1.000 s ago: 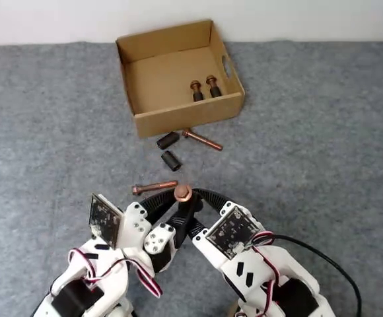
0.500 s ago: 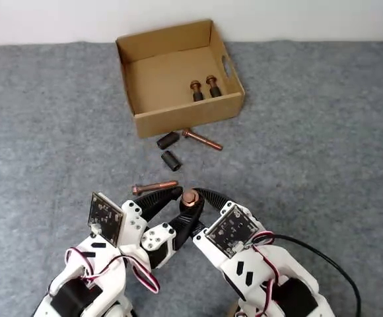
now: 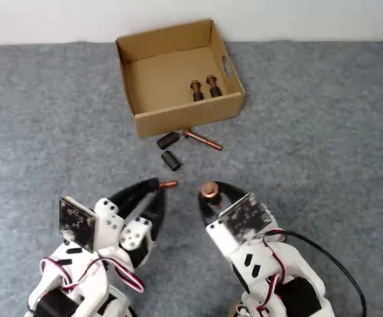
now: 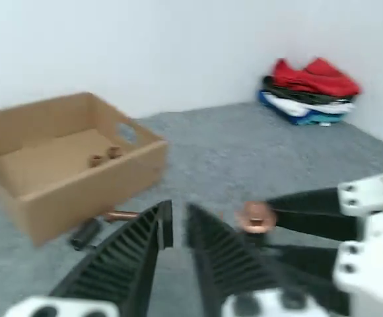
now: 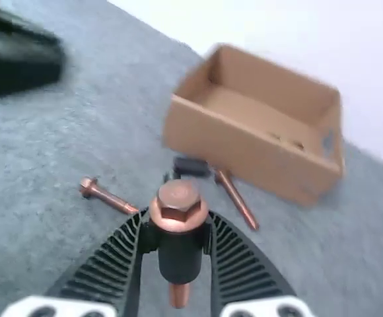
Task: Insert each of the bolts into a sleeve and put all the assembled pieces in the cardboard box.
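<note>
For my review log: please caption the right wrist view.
Right gripper holds a sleeved bolt head up; a loose bolt and the cardboard box lie beyond.

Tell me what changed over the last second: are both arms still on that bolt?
No. The left gripper let go of the sleeved bolt and drew back to its own side, nearly shut. The right gripper kept hold of it and shifted right, away from the other arm. Unchanged: two assembled pieces in the cardboard box, two sleeves and a bolt before it, another bolt by the left gripper.
</note>
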`<state>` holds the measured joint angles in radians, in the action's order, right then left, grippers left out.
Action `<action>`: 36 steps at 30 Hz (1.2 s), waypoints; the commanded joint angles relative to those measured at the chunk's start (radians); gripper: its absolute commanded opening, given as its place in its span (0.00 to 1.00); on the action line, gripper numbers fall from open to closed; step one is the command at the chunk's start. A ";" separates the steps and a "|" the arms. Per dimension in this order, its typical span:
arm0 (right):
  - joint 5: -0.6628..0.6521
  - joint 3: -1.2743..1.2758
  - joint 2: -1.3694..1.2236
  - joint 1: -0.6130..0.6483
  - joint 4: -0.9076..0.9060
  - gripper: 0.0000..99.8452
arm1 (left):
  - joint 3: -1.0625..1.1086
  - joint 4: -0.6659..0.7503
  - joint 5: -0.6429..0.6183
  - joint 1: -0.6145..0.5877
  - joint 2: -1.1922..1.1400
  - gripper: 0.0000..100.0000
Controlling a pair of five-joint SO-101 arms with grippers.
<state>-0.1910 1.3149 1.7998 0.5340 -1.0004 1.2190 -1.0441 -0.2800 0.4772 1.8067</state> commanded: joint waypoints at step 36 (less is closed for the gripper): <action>0.342 -1.392 -1.692 -0.257 0.217 0.01 | 0.464 -0.078 0.170 -0.367 -0.006 0.01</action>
<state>0.1450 0.0982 0.2440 0.2869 -0.8807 1.6870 -1.1178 -0.1158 0.1258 1.7960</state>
